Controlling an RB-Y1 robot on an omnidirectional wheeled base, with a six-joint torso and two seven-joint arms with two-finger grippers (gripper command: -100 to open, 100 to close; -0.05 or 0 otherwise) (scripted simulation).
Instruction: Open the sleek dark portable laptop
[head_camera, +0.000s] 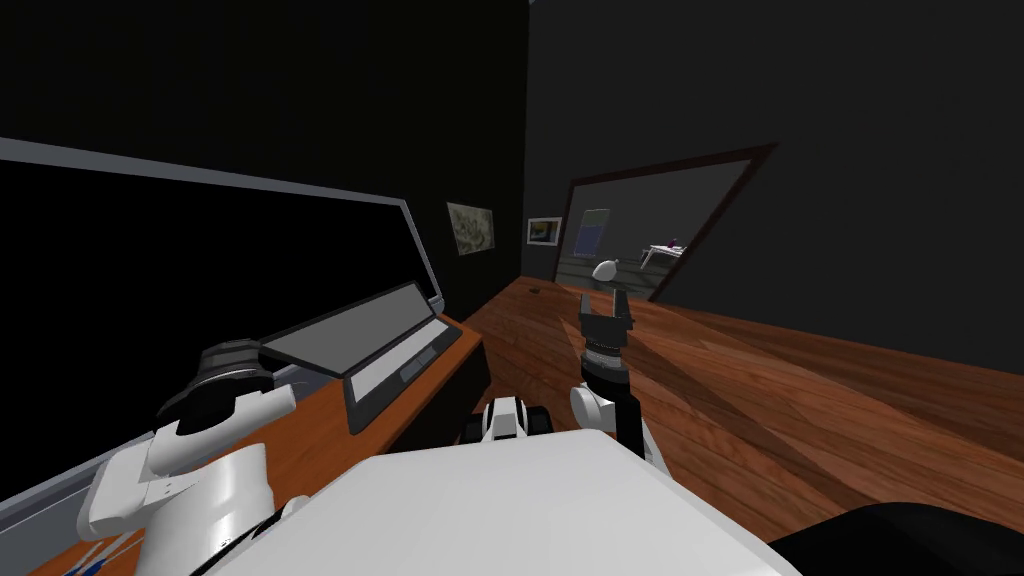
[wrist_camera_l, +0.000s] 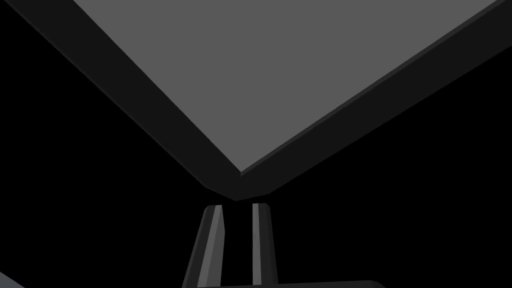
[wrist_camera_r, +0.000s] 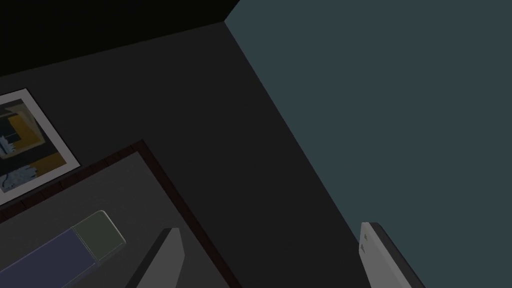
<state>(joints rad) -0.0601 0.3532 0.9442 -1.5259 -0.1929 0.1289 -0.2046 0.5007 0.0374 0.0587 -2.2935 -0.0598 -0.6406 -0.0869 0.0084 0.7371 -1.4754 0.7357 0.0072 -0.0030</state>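
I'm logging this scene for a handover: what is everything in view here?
laptop: one, dark grey, on the desk, lid partly raised
desk: one, reddish-brown wood, at the robot's left
framed panel: one, black with a grey frame, behind the desk
wall pictures: two, pale, on the dark wall beside the doorway
doorway: one, dark red frame, ahead
floor: one, brown wood, right of the desk
left pincer: one, grey fingers, open, tips just short of the lid's corner
right pincer: one, dark body, open, raised over the floor
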